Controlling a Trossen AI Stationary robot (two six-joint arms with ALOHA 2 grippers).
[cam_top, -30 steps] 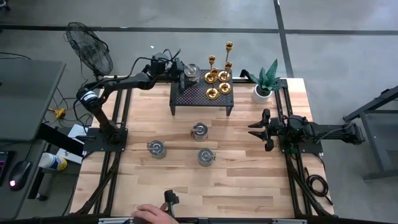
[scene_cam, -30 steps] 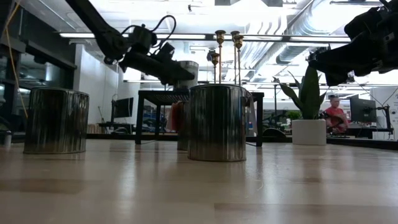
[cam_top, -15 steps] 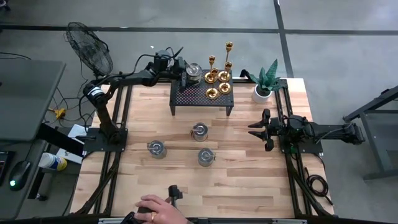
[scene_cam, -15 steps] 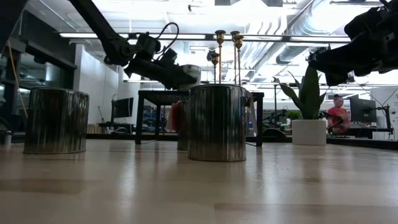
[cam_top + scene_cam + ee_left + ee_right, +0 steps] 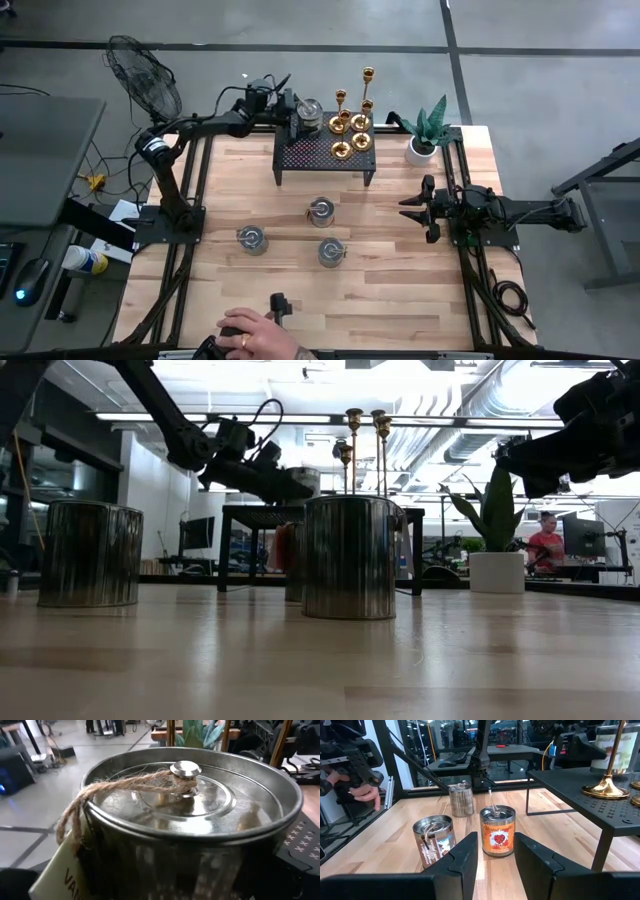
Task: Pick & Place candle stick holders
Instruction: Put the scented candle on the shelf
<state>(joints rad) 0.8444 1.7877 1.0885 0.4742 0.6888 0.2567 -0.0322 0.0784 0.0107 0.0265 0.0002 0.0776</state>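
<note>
Several gold candle stick holders (image 5: 352,125) stand on their round bases at the right end of a black perforated shelf (image 5: 310,155) at the table's far side. Their tops show in the low view (image 5: 354,416), and one base in the right wrist view (image 5: 607,787). My left gripper (image 5: 290,108) is at a silver lidded tin (image 5: 309,113) on the shelf's far left corner. The tin fills the left wrist view (image 5: 190,805), with a twine-tied tag. My right gripper (image 5: 412,208) is open and empty above the table's right side, far from the holders.
Three candle tins (image 5: 321,210) (image 5: 252,238) (image 5: 331,251) stand in the table's middle. A potted plant (image 5: 425,135) stands right of the shelf. A person's hand (image 5: 250,340) holds a black device at the near edge. A fan (image 5: 145,75) stands beyond the far left corner.
My left gripper has barely moved and is still at the silver tin. The person's hand at the near edge has come further over the table.
</note>
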